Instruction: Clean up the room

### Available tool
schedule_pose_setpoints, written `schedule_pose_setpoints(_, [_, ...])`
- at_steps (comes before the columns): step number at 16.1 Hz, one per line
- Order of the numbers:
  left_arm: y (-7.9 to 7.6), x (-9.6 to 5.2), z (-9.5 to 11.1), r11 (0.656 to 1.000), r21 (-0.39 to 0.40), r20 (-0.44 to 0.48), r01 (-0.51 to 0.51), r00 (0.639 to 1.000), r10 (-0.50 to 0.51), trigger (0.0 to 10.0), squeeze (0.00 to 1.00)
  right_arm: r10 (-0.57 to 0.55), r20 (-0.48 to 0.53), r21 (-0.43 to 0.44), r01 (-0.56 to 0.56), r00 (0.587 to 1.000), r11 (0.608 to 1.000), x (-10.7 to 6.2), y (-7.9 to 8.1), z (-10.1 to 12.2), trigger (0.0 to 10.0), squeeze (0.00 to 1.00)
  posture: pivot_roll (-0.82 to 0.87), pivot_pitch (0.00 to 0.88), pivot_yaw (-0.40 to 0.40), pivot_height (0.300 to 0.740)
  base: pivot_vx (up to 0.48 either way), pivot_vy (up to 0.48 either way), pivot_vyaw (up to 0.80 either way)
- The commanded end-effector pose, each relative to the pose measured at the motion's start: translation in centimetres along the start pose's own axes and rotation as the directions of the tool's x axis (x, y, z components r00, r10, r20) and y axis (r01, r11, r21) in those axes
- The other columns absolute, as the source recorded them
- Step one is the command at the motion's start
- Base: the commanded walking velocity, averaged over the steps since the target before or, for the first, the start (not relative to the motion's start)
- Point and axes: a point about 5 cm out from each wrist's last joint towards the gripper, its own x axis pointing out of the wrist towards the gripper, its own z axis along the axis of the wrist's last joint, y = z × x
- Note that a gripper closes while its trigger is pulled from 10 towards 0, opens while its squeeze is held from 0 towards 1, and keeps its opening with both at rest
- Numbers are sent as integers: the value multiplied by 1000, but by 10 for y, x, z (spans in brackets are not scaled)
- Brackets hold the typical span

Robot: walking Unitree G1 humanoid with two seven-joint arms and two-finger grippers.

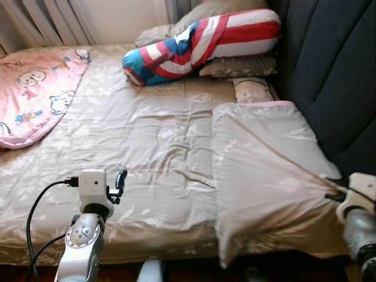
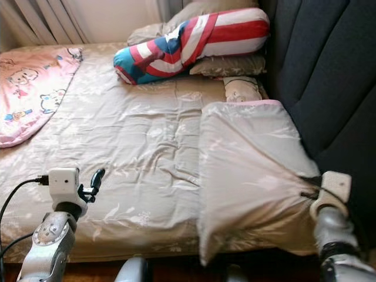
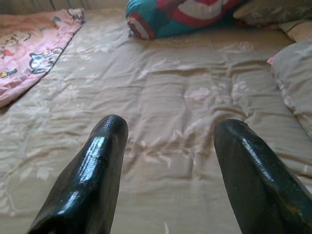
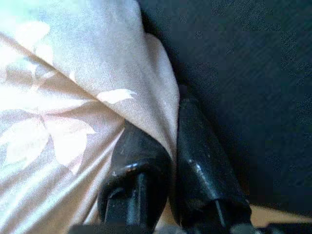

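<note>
At the bed's near right corner, hard against the dark padded headboard (image 1: 335, 64), the right gripper (image 2: 306, 192) pinches the edge of a beige pillow (image 1: 264, 170), its two black fingers (image 4: 195, 161) pressed together with the cloth caught between them. The left gripper (image 1: 119, 183) hovers over the near left part of the bed with its fingers spread and nothing between them. Farther off lie a pink cartoon blanket (image 1: 32, 94) at the left and a striped red, white and blue bolster (image 1: 200, 41) resting on beige pillows (image 1: 235, 66) by the headboard
</note>
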Motion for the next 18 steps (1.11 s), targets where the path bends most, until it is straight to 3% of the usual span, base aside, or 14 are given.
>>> schedule_pose_setpoints(1, [5,-1,-4,1000,22,-8,-13,1000,13,10000,0,-92,50,23,91,995,996,1,-21,19,6588,0,8,13,5,660,0,0,0])
schedule_pose_setpoints(2, [5,-1,-4,1000,22,-7,-11,1000,12,10000,0,-88,51,8,87,995,996,2,-19,19,10000,0,11,14,7,660,0,0,0])
schedule_pose_setpoints(4, [4,-1,-5,1000,23,-9,-6,1000,6,10000,0,-70,56,5,70,996,998,1,-12,16,10000,0,13,14,11,660,0,0,0])
schedule_pose_setpoints(5, [3,-1,-5,1000,23,-11,-1,1000,1,10000,0,-42,63,12,41,997,999,1,-3,14,10000,886,14,13,13,660,0,0,0])
schedule_pose_setpoints(6, [3,0,-5,1000,23,-11,1,1000,-1,10000,0,-22,70,11,21,997,1000,1,2,13,10000,1000,14,13,13,660,0,0,0])
schedule_pose_setpoints(7, [2,0,-5,1000,21,-10,1,1000,-1,10000,0,43,121,-19,-41,992,999,0,19,17,10000,1000,13,7,12,660,0,0,0])
schedule_pose_setpoints(9, [2,1,-7,1000,16,-13,1,1000,0,10000,0,106,185,-14,-106,977,994,-2,36,24,10000,1000,5,2,10,660,0,0,0])
schedule_pose_setpoints(10, [0,0,-12,1000,-3,-26,-4,1000,4,10000,0,194,242,-12,-197,951,980,-6,56,28,10000,627,-2,0,5,660,0,0,0])
schedule_pose_setpoints(11, [0,0,-14,1000,-9,-31,-6,999,6,10000,0,231,253,-21,-234,939,972,-8,64,27,10000,0,-2,0,4,660,0,0,0])
schedule_pose_setpoints(12, [-1,-1,-21,999,-32,-49,-15,999,13,10000,0,314,242,-30,-316,918,948,-13,81,16,10000,0,-2,0,-4,660,0,0,0])
schedule_pose_setpoints(14, [2,-2,-32,997,-71,-87,-37,996,30,10000,0,377,187,-25,-379,907,925,-20,97,-9,10000,0,-2,0,-5,660,0,0,0])
schedule_pose_setpoints(16, [8,-10,-63,991,-113,-207,-69,977,45,10000,0,361,77,84,-366,930,927,-30,96,-54,10000,0,-7,0,-9,660,0,0,0])
schedule_pose_setpoints(18, [7,-14,-84,992,-111,-299,-55,954,19,10000,0,343,-37,121,-336,939,934,-41,92,-91,10000,0,-9,0,-9,660,0,0,0])
